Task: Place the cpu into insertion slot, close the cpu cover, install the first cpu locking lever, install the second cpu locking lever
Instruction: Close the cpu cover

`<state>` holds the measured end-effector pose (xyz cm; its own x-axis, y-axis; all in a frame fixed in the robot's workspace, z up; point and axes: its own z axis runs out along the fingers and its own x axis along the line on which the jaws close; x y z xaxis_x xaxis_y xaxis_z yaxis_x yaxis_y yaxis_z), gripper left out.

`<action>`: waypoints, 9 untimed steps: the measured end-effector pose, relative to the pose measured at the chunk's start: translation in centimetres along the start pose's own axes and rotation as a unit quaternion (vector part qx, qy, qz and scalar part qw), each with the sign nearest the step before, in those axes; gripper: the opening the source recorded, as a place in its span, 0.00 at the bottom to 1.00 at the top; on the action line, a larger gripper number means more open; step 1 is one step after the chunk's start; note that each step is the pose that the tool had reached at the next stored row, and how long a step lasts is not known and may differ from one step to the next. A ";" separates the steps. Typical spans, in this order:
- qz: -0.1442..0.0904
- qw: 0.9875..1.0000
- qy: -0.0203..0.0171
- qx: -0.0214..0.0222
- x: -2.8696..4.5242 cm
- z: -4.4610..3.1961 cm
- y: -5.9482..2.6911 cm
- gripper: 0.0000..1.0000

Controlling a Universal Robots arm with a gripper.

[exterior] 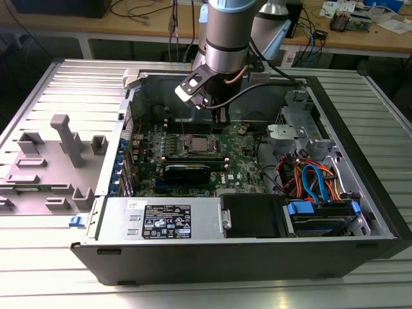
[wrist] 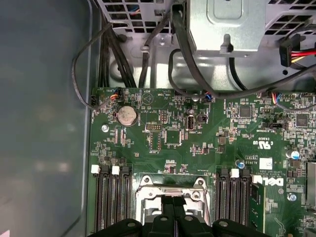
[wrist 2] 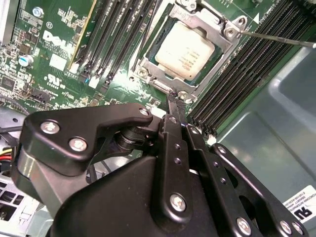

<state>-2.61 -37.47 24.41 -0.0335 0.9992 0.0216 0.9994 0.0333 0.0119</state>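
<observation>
1. Grey ribbed metal surface [exterior: 38, 257] carries the open computer case [exterior: 212, 257].
2. Green motherboard [wrist: 197, 148] lies flat inside the case. The insertion slot [exterior: 183, 147] sits between banks of black memory slots [wrist 2: 256, 64].
3. The cpu cover [wrist 2: 207, 22] lies down over the slot.
4. The cpu [wrist 2: 185, 49], with its dull silver top, is seated in the slot and shows through the cover's window.
5. My jaws are clenched, with nothing seen between them. Their tips are at the cover's edge in the second wrist view; I cannot confirm contact.
6. A thin lever rod [wrist 2: 276, 38] sticks out across the memory slots.
</observation>
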 end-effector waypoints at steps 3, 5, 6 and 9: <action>0.000 1.000 0.000 0.001 0.00 0.10 -0.26 0.11; 0.000 1.000 0.000 0.001 -0.01 0.12 -0.27 0.11; 0.000 1.000 0.000 0.001 -0.01 0.13 -0.27 0.11; 0.000 1.000 0.000 0.001 -0.01 0.14 -0.27 0.11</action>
<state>-2.88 -37.48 24.27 -0.0334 0.9992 0.0216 0.9994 0.0332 0.0101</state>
